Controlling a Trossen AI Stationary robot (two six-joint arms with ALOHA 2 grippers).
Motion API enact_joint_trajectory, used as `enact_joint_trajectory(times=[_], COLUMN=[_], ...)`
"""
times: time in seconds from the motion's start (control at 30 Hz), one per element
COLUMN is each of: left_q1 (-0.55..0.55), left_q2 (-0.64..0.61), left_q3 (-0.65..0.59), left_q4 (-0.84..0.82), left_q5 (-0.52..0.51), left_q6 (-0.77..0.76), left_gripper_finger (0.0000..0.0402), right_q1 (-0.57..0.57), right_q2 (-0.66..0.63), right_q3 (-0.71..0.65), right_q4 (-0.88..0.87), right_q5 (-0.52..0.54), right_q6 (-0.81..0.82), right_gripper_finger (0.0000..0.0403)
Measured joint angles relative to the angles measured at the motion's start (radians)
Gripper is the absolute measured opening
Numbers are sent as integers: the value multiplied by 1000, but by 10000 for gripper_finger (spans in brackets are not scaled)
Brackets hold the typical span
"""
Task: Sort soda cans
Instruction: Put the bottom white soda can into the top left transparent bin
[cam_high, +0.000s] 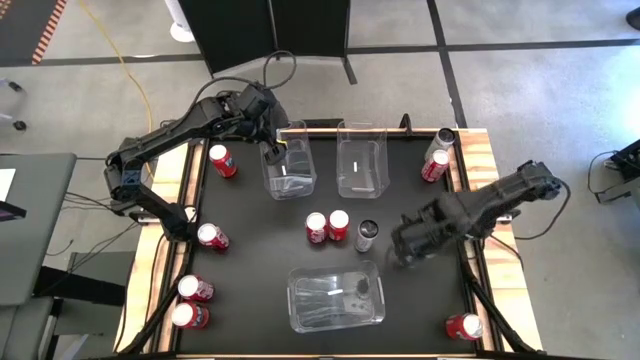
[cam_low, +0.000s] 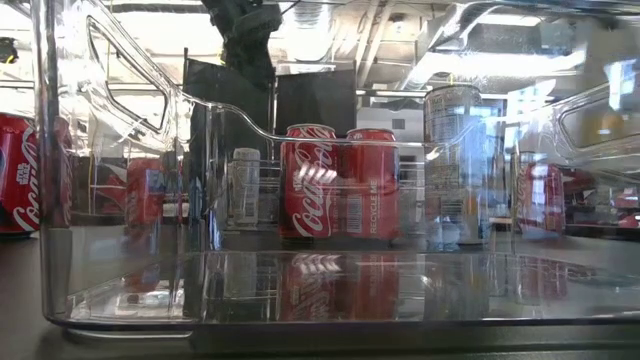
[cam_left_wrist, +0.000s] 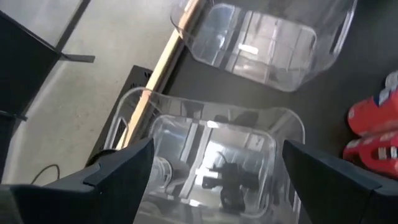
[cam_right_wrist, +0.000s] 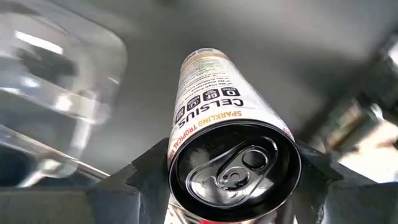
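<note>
Now, R gripper (cam_right_wrist: 233, 168): I see fingers pinching a white Celsius can (cam_right_wrist: 214, 106), off the mat, right of the dark can (cam_high: 366, 236).
L gripper (cam_left_wrist: 214, 168): spread, over the rear-left clear bin (cam_high: 289, 160).
Red cans (cam_high: 327, 227): pair mid-table.

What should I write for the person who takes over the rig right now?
Left gripper: open, empty, above the far left bin.
Right gripper: shut on a Celsius can, beside the near bin.
Red cans: eight on the table, all outside the bins. A silver can is at the far right corner.
Done: cannot tell what the bins hold.
Left: nearly all the cans.
</note>
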Motion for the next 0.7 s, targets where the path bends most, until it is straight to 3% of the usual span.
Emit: enact_joint_trajectory(times=[0.4, 0.7], left_q1=[-58, -126], left_q2=[0, 0], left_q3=[0, 0], left_q4=[0, 174], left_q5=[1, 80], left_q6=[24, 39], left_gripper_finger=[350, 350], right_q1=[-359, -521], right_q2=[1, 1], right_q3=[97, 222], right_q4=[-15, 72], right_q5=[165, 305], right_q6=[-188, -297], right_gripper_finger=[250, 250])
